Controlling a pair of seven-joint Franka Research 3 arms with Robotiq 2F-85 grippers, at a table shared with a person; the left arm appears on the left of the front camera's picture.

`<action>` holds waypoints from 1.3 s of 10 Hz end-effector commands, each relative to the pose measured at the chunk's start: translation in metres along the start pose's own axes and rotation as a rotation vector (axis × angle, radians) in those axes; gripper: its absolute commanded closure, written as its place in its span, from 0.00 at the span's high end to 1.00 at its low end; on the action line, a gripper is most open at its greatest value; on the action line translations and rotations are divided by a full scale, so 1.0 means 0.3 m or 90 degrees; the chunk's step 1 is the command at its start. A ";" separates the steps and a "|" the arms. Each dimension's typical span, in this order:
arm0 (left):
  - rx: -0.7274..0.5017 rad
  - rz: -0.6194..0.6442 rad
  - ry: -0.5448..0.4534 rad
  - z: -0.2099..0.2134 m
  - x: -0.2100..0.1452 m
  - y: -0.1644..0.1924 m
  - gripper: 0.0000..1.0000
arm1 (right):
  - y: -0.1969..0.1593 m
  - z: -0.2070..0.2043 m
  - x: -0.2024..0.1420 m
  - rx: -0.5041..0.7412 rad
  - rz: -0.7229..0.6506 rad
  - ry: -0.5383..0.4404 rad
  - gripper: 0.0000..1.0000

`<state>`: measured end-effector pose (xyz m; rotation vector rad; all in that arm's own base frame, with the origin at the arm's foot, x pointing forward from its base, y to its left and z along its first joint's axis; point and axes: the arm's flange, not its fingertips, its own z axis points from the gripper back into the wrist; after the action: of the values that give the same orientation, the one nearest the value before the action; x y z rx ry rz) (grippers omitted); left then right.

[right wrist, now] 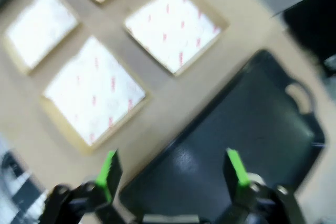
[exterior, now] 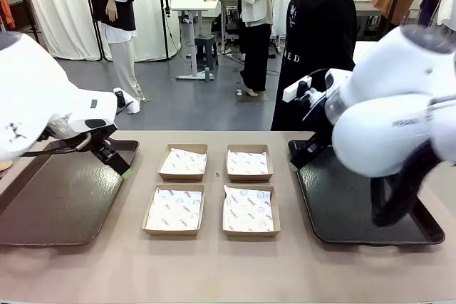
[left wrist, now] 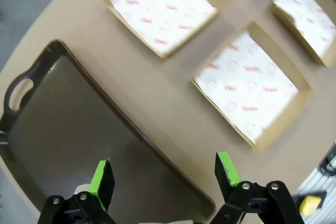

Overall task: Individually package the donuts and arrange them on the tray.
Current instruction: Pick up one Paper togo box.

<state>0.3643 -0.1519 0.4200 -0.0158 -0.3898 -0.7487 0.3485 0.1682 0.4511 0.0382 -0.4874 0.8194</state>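
Observation:
The donuts are out of view. Two dark trays lie on the table, one at the left and one at the right, both bare. My left gripper hangs open over the inner edge of the left tray, its green pads wide apart with nothing between them; from the front it sits low at that tray's far right corner. My right gripper is also open and holds nothing, above the inner edge of the right tray.
Four shallow brown cardboard boxes lined with printed white paper stand in a two-by-two block between the trays. A person in black stands at the far side of the table.

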 end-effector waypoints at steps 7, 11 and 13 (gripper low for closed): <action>-0.039 -0.005 0.045 0.085 -0.050 -0.013 1.00 | -0.002 0.248 -0.132 0.035 0.012 0.077 1.00; -0.388 0.180 -0.099 0.182 -0.121 0.144 1.00 | -0.161 0.273 -0.359 0.346 -0.285 -0.080 1.00; -0.588 0.298 -0.181 0.154 -0.259 0.306 1.00 | -0.233 0.197 -0.575 0.507 -0.423 -0.174 1.00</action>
<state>0.3500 -0.0532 0.4606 -0.7722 -0.3099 -0.5551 0.3044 0.0083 0.4905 0.7315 -0.3202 0.4899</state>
